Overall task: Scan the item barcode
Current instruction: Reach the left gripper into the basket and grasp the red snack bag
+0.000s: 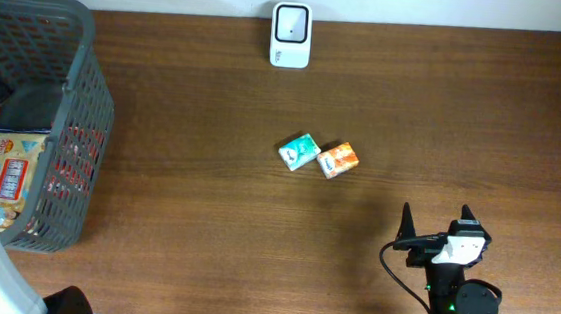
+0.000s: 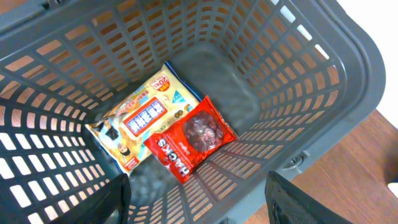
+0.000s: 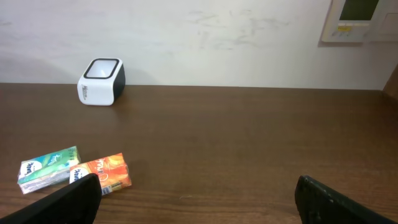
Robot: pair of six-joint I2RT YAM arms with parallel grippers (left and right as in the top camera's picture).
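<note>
Evidently the work is starting at the basket [image 1: 83, 111], which is sitting at the left edge of the table [image 1: 205, 221]. The left gripper [image 2: 205, 202] is hanging over its open top with its camera looking straight down inside, probably so it can choose an item. Its fingers [image 2: 115, 199] are standing apart with nothing between them.

Two flat packets are lying on the basket floor. A yellow packet [image 2: 146, 118] is lying face up, and a red packet [image 2: 189, 140] is overlapping its lower right corner. Neither is showing a barcode from this side. The red one is lying on top, so it looks like the easier one to lift first. Being a soft bag, it is likely to sag once gripped.

The scanner [image 1: 291, 34] is standing at the middle of the far edge of the table, with its window facing up. Any item taken from the basket is going to have to travel well across the table to reach it.

A teal box [image 1: 299, 150] and an orange box [image 1: 337, 160] are lying side by side near the table's centre, just touching. Whether they are waiting to be scanned I cannot tell.

The right gripper [image 1: 436, 229] is waiting near the right end of the near edge, pointing toward the scanner. Its fingers are spread wide and holding nothing. It seems parked there to keep clear of the left arm's path.
</note>
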